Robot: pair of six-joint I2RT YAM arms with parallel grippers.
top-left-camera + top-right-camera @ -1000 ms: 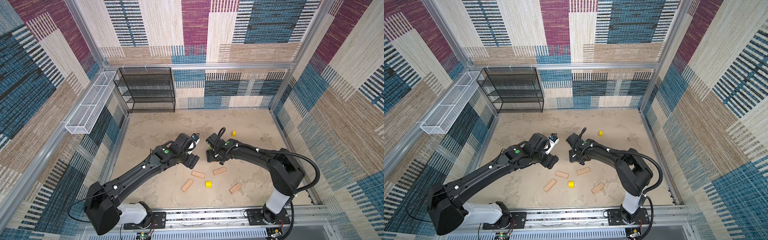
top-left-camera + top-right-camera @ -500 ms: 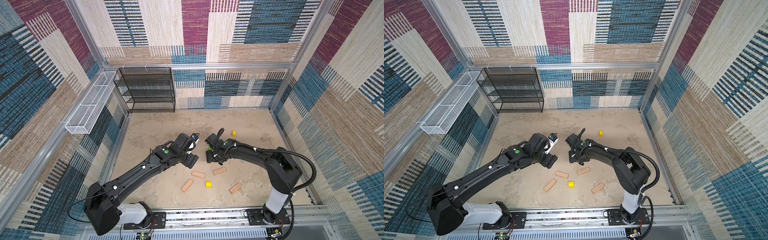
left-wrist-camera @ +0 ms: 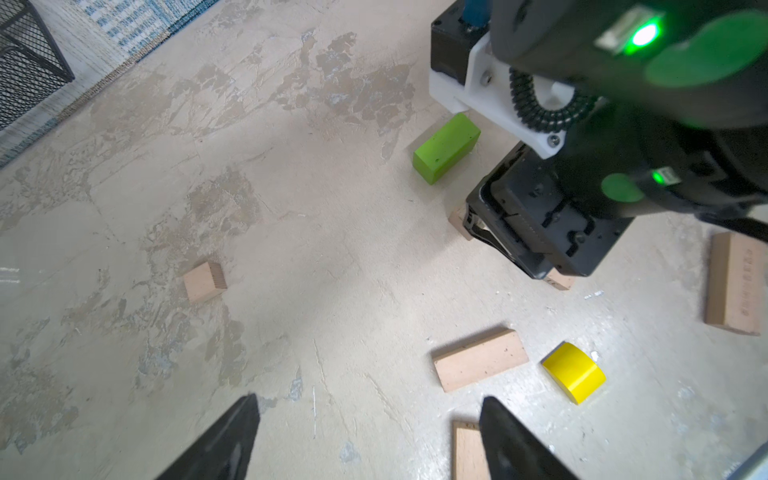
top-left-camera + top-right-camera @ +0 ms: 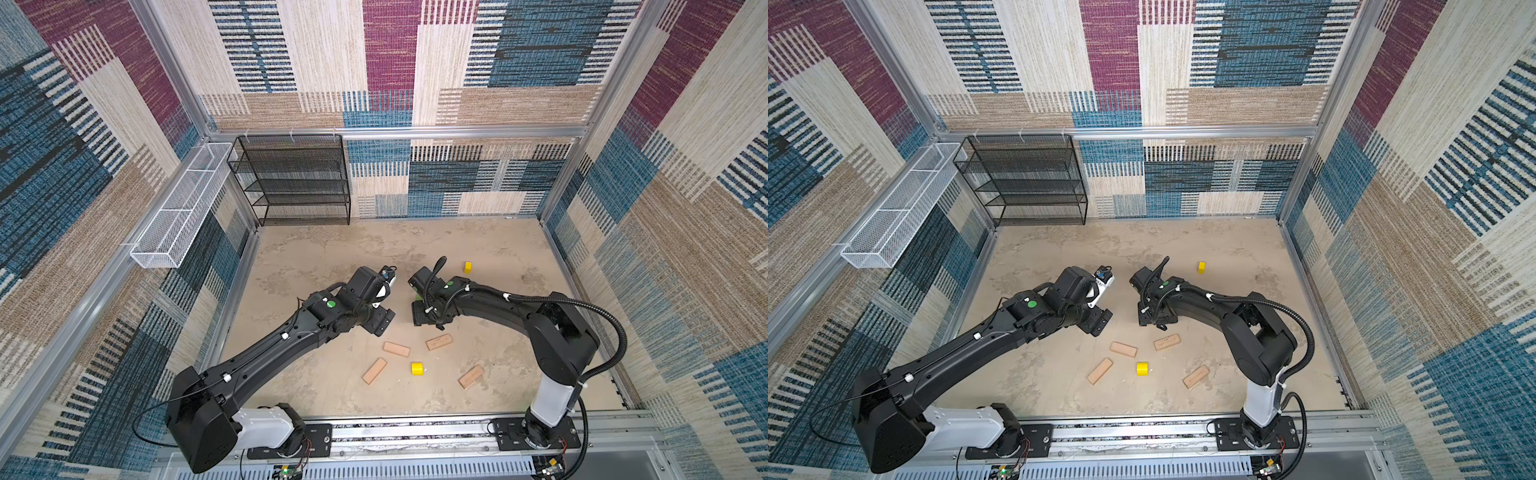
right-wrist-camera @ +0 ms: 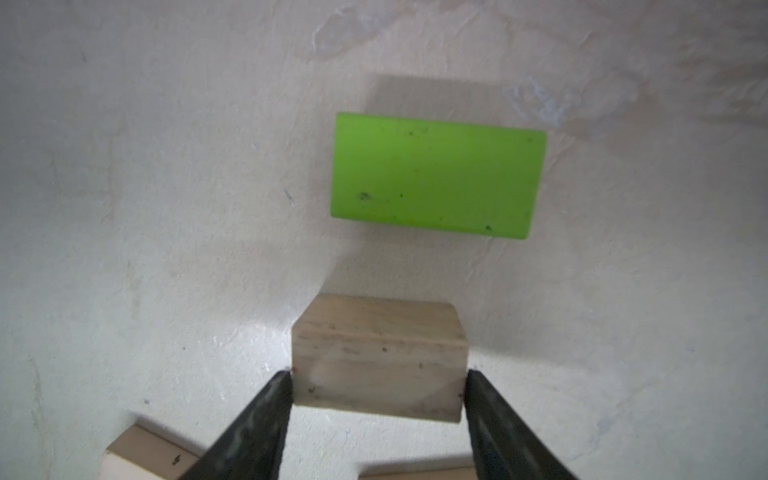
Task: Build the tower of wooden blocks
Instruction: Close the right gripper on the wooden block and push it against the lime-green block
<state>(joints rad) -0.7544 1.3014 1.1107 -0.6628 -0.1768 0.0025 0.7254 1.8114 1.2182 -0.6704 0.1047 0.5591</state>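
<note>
My right gripper (image 5: 378, 376) is shut on a tan wood block (image 5: 378, 345), one fingertip against each of its sides. It sits just short of the lime-green brick (image 5: 436, 174) on the floor. In both top views this gripper (image 4: 424, 318) is at mid-floor. My left gripper (image 3: 370, 405) is open with only bare floor between its fingers, and a tan plank (image 3: 467, 451) lies by one fingertip. In a top view this gripper (image 4: 378, 322) faces the right one. A tan cube (image 3: 203, 282) stands alone. No tower is in view.
Several tan planks (image 4: 396, 349) (image 4: 439, 342) (image 4: 374, 370) (image 4: 471, 376) and a yellow piece (image 4: 417, 368) lie near the front. Another yellow piece (image 4: 468, 267) sits behind the right arm. A black wire shelf (image 4: 297, 178) and a white basket (image 4: 183, 208) stand at the back left.
Almost nothing has changed. The right arm has shifted very slightly, the left arm has too, and the loose blocks lie where they were.
</note>
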